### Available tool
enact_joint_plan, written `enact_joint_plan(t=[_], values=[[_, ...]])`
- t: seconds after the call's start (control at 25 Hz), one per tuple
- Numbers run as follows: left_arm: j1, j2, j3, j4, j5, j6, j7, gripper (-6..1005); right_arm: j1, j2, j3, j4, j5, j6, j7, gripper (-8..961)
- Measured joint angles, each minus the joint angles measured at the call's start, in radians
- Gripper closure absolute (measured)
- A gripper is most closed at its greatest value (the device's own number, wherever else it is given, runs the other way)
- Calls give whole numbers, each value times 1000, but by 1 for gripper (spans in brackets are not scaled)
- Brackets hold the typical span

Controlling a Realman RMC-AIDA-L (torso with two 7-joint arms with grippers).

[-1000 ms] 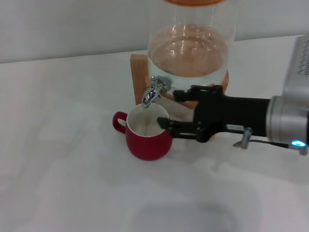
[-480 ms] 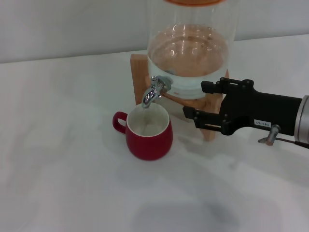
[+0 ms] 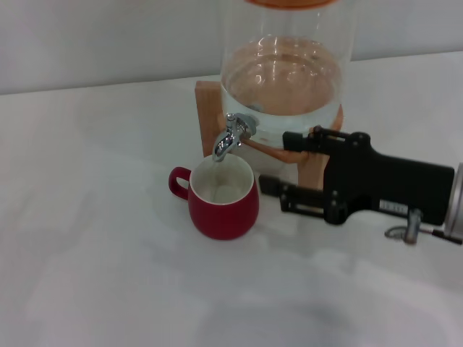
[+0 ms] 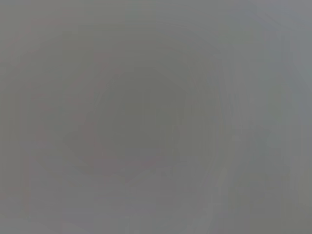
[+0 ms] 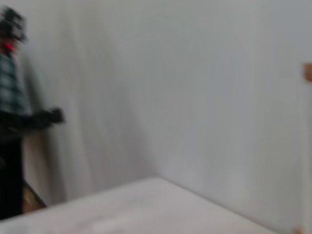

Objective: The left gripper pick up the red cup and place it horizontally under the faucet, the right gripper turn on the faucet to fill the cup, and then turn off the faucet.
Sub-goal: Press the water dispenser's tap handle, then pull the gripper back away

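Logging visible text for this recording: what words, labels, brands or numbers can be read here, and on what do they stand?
Small white label on the right gripper's forearm: too small and blurred to read.
The red cup, faucet and glass jar: no text visible.

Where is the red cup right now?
In the head view, the red cup stands upright on the white table, right under the faucet of the glass jar. The right end effector is just to its right, not touching it.

Glass jar (image 3: 282, 72) cut off at top edge; left wrist view blank grey blur
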Motion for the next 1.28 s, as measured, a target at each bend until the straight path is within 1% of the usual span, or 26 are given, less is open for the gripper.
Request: enact_joint_plan(t=[0.08, 0.16, 0.36, 0.48, 0.6, 0.68, 0.8, 0.92, 1.28], values=[[-3, 0, 0, 0, 0, 3, 0, 112, -15, 2, -12, -18, 51, 28, -72, 232], [-6, 1, 0, -1, 0, 3, 0, 112, -31, 3, -36, -17, 65, 25, -116, 233], [-18, 2, 0, -1, -4, 7, 1, 112, -42, 0, -134, 31, 22, -66, -122, 233], [-28, 3, 0, -1, -3, 20, 1, 112, -44, -1, -208, 76, -55, -174, -96, 233], [-33, 3, 0, 0, -1, 35, 1, 112, -46, -3, -296, 136, -192, -304, -28, 233], [-40, 4, 0, 2, 0, 41, 1, 112, -43, -2, -330, 151, -254, -360, 15, 233], [-46, 5, 0, 3, 1, 48, 1, 112, -24, -1, -352, 150, -291, -409, 76, 233], [-50, 5, 0, 5, 2, 55, 1, 112, -6, -2, -365, 141, -307, -428, 107, 232], [-55, 5, 0, 8, 4, 61, 1, 112, 38, 0, -384, 107, -316, -453, 129, 232]])
